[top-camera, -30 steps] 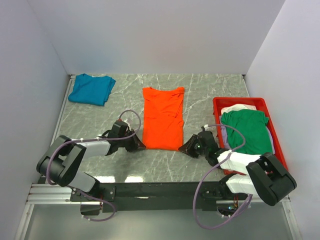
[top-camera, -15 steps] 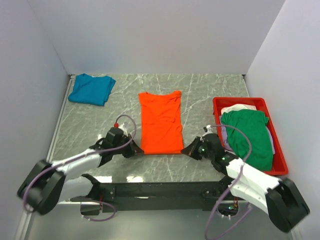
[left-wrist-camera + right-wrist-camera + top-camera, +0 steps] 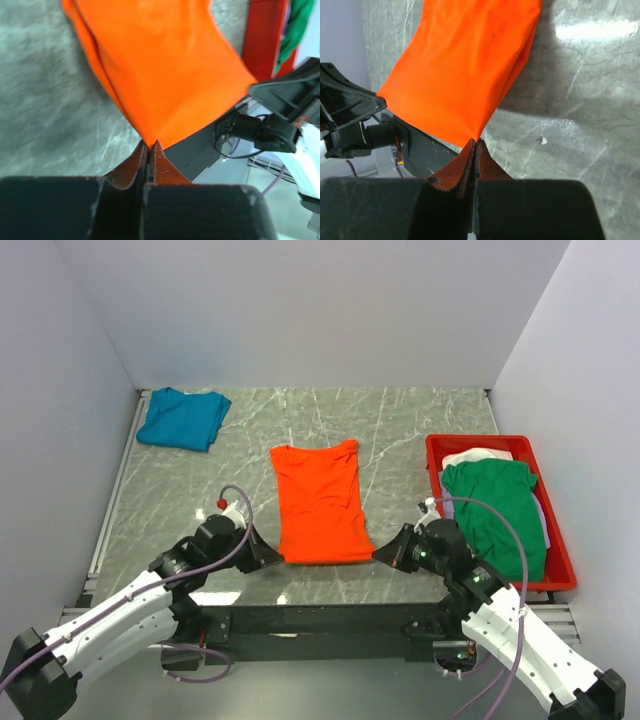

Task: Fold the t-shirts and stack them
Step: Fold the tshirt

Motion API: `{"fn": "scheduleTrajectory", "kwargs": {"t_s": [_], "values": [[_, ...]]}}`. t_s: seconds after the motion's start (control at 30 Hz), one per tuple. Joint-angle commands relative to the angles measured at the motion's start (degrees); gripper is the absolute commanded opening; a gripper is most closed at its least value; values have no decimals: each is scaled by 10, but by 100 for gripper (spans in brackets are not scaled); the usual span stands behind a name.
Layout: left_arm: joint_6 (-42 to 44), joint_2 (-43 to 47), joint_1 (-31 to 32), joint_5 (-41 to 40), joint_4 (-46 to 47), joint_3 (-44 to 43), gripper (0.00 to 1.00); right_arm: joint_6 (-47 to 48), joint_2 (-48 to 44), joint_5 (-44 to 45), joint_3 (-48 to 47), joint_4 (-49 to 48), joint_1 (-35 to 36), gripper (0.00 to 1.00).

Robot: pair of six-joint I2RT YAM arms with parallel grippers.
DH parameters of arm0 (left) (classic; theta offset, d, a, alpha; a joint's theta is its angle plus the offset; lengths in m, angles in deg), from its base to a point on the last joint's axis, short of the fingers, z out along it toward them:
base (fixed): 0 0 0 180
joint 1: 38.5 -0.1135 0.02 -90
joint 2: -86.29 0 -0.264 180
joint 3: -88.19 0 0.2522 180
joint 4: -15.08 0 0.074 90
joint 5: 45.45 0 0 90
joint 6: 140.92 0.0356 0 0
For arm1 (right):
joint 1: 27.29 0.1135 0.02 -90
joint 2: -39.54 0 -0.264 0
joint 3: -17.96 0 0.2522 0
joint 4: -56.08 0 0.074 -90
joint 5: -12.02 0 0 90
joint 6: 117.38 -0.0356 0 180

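The bright orange t-shirt is stretched lengthwise in the middle of the marble table, its near hem lifted. My left gripper is shut on the hem's near left corner. My right gripper pinches the near right corner. In both wrist views the orange cloth fans away from the closed jaws. A teal blue t-shirt lies folded at the far left. A green t-shirt is piled over a white one in the tray.
A red plastic tray stands at the right edge of the table and holds the green and white shirts. White walls close in the table on three sides. The black arm-base rail runs along the near edge.
Both grippers closed on the orange shirt's near corners and pulled toward the near edge. The shirt slid nearer, and its hem rose off the table.
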Motion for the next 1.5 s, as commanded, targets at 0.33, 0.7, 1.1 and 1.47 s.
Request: {"fn": "scheduleTrajectory", "kwargs": {"t_s": [0.33,0.7,1.1,1.47], "values": [[65,-145,-61,-35,-34,-180,0,99,210,73,-225,17,-16,0],[103,-397,-175,95,-5,-380,0,136,477,6,-415,-46,-108,0],[91,-653,-255,138,-7,-584,0,167,809,-61,-712,-10,-174,0],[93,-781,-319,162,12,-692,0,170,1026,-92,-933,9,-185,0]]}}
